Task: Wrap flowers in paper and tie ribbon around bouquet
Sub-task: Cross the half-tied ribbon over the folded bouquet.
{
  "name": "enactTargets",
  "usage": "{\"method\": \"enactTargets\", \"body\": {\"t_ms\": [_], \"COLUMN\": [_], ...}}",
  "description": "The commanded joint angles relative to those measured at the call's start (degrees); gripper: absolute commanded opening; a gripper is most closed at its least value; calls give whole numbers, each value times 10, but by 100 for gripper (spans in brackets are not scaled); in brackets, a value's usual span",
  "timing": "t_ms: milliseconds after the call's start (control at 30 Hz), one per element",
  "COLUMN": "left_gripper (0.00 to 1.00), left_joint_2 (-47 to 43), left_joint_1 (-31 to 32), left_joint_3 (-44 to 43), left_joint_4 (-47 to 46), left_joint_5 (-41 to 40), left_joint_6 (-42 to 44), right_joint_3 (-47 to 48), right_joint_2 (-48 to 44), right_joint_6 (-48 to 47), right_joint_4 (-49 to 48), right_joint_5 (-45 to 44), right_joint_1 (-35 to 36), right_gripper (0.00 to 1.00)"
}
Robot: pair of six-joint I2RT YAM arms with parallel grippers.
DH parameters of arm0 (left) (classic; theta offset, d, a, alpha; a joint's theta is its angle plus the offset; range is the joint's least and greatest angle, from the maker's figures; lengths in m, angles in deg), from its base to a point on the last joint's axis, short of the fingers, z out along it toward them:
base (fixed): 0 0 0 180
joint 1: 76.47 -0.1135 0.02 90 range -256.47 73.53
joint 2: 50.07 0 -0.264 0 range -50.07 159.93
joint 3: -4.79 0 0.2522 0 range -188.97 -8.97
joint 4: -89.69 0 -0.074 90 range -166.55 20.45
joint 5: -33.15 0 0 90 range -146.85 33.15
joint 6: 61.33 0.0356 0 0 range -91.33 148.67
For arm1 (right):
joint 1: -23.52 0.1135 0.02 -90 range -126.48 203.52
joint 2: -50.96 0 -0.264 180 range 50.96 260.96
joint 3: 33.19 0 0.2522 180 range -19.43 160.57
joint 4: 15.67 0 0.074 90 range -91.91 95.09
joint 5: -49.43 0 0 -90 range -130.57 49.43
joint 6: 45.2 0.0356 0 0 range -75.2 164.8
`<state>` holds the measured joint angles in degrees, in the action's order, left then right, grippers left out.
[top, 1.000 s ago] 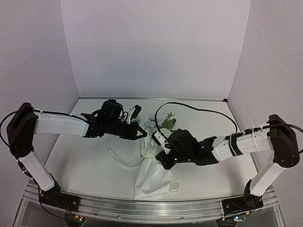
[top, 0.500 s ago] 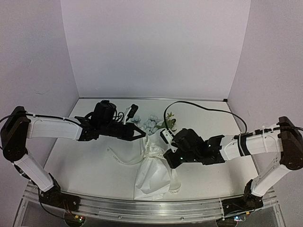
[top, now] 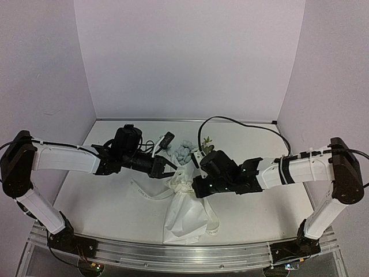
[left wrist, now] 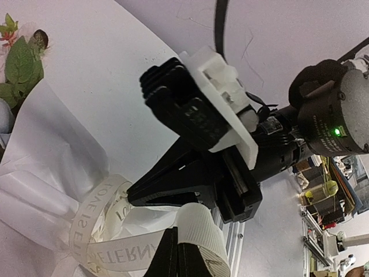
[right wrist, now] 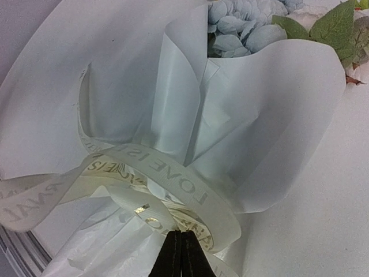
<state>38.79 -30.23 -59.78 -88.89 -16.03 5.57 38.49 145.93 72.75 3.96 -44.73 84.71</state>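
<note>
Clamping ribbon (right wrist: 222, 218): left hand (left wrist: 174, 248) and right hand (right wrist: 181, 245) | wrist views alone show lettering (right wrist: 173, 176) round bouquet (right wrist: 271, 115)

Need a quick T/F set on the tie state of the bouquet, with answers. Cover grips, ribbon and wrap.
1. The left gripper and the right gripper are each shut on the cream fabric ribbon with dark lettering. True.
2. The ribbon lies loose, nowhere touching the paper. False: it loops around the pinched waist of the crinkled white paper cone.
3. Pale blue-white round blooms show at the cone's end away from the arm bases. True.
4. The grippers work at opposite ends of the cone. False: both sit close together by its waist, facing each other.
</note>
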Motion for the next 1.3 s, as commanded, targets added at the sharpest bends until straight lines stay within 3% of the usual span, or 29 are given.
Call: {"method": "enactTargets", "body": {"t_ms": [0, 467, 567, 767, 900, 1033, 1133, 1267], "left_gripper": [0, 3, 11, 36, 47, 51, 51, 48], "left_joint_2": [-7, 41, 48, 46, 33, 20, 1, -19], "left_joint_1": [18, 94, 98, 100, 101, 101, 100, 92], "left_joint_3": [0, -60, -66, -77, -80, -82, -73, -61], "left_joint_4": [-14, 95, 116, 144, 146, 156, 148, 147], "left_joint_5": [18, -9, -21, -41, -42, -41, -89, -236], "left_joint_6": [34, 120, 131, 138, 138, 141, 131, 103], "right_joint_3": [23, 13, 2, -14, -18, -18, -18, -20], "right_joint_2": [13, 57, 54, 50, 48, 47, 47, 45], "right_joint_6": [48, 100, 101, 98, 92, 87, 86, 86], "right_joint_4": [11, -55, -81, -105, -107, -107, -107, -108], "right_joint_5": [1, -33, -35, -34, -33, -28, -25, -21], "right_joint_1": [2, -9, -11, -13, -13, -14, -14, -14], "right_gripper": [0, 0, 0, 0, 0, 0, 0, 0]}}
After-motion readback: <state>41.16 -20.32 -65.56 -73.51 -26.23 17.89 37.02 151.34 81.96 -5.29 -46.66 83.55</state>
